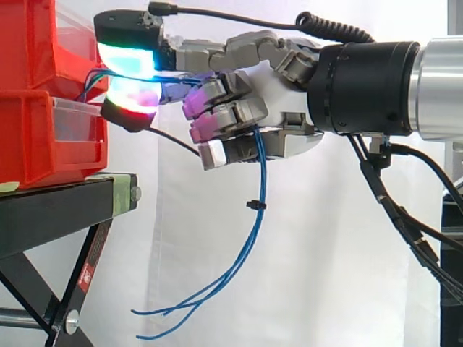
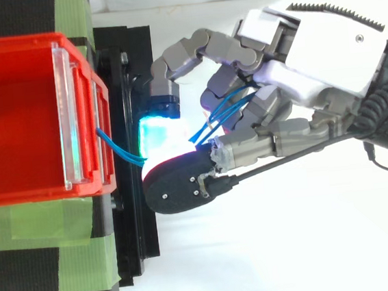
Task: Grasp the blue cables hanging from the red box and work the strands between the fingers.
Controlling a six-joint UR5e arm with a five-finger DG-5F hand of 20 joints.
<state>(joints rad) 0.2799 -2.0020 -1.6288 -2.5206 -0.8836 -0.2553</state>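
Note:
Thin blue cables (image 1: 255, 217) come out of the front of the red box (image 1: 43, 137) and run into my hand (image 1: 275, 87). In the side view the strands pass between two glowing pads (image 1: 134, 61), cross the palm, then dangle from under the curled fingers in mid-air, held by a small black tie (image 1: 253, 205). From above, the blue cables (image 2: 122, 152) leave the red box (image 2: 20, 121) and reappear among the curled fingers of the hand (image 2: 289, 60). The hand is shut on the strands, just right of the box.
Stacked red bins sit on a black stand (image 1: 65, 206) with green tape (image 2: 36, 222) on its top. A white curtain hangs behind. Open room lies below and right of the hand.

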